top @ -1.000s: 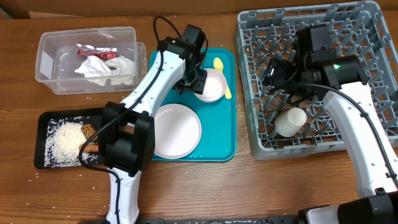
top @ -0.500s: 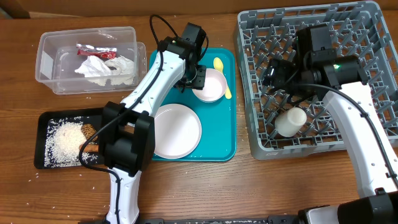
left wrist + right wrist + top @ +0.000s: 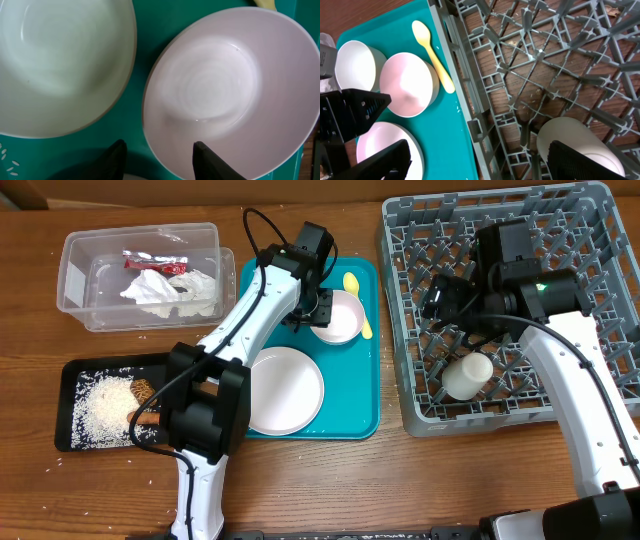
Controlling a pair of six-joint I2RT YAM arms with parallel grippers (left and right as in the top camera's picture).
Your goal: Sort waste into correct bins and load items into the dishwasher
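Observation:
My left gripper (image 3: 318, 308) (image 3: 159, 152) is open low over the teal tray (image 3: 360, 405), its fingers either side of the near rim of a pale pink bowl (image 3: 338, 317) (image 3: 220, 85). A second white bowl (image 3: 55, 60) (image 3: 356, 65) sits beside it, hidden under the arm in the overhead view. A white plate (image 3: 288, 390) and a yellow spoon (image 3: 358, 305) (image 3: 434, 52) also lie on the tray. My right gripper (image 3: 440, 302) (image 3: 485, 162) is open and empty above the grey dish rack (image 3: 590, 300), where a small white cup (image 3: 468, 376) (image 3: 575, 145) lies.
A clear tub (image 3: 80, 250) at the back left holds a crumpled napkin (image 3: 165, 288) and a red-and-white wrapper (image 3: 155, 263). A black tray (image 3: 70, 380) at the front left holds rice (image 3: 100, 412) and brown food (image 3: 145, 390). Loose grains dot the table near it.
My left gripper has shifted slightly toward the pink bowl's rim. The right arm has not moved.

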